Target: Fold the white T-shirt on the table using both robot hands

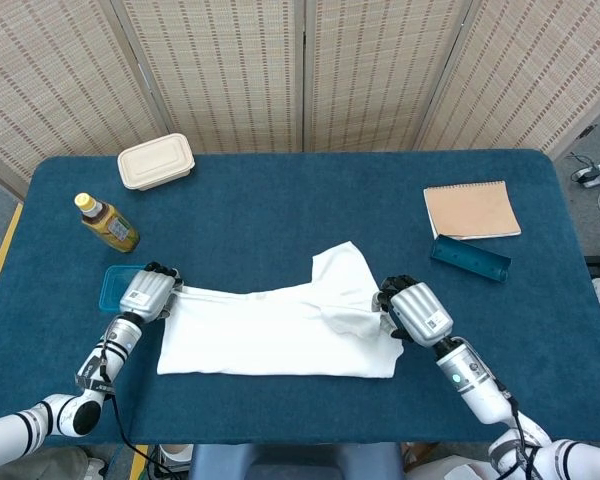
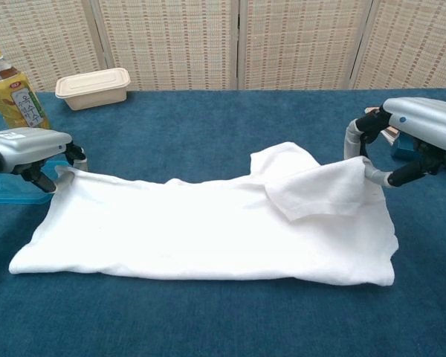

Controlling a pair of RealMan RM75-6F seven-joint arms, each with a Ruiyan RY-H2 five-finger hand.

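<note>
Your white T-shirt (image 1: 275,335) lay spread in a long band across the near middle of the blue counter (image 1: 280,210), with one sleeve poking up toward the far side and a loose flap folded over at its right end. You had your left hand (image 1: 148,296) at the shirt's far-left corner, fingers pinching the cloth edge there; in the chest view that corner was drawn up slightly toward the hand. Your right hand (image 2: 409,141) pinched the right end of the shirt, holding the folded flap lifted a little off the layer beneath, with the rest of the cloth resting flat.

Just beside your left hand, partly behind it, sat a teal lid (image 1: 114,287). Farther back on the left stood a bottle (image 1: 106,223) of tea with a yellow cap, and beyond it a closed beige food box (image 1: 156,161). On the right side, well apart from the shirt, lay a brown notebook (image 1: 471,210) with a teal case (image 1: 469,259) just in front of it.
</note>
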